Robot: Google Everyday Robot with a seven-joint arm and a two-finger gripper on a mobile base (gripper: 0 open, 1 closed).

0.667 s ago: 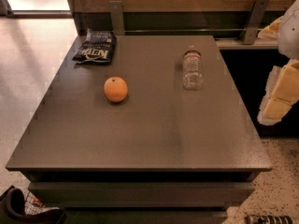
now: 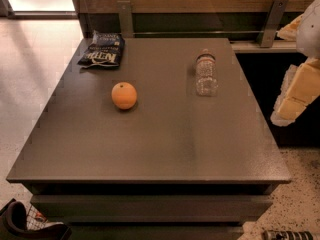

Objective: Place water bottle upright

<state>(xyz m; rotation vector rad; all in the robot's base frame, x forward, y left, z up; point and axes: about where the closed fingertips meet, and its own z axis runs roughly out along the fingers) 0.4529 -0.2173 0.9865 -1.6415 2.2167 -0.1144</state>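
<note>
The water bottle [image 2: 206,75] is clear with a white cap and a dark band near the neck. It sits on the dark grey table [image 2: 160,144] at the back right, with its cap end toward the far edge. I cannot tell whether it stands or lies. My gripper [image 2: 295,95], cream and yellow, hangs off the table's right side, to the right of the bottle and apart from it. It holds nothing that I can see.
An orange [image 2: 124,95] sits left of centre on the table. A dark chip bag [image 2: 101,50] lies at the back left corner. A wooden wall with metal brackets [image 2: 274,20] runs behind. The floor lies to the left and in front.
The arm at the right edge has shifted slightly. The bottle, orange and bag have not moved.
</note>
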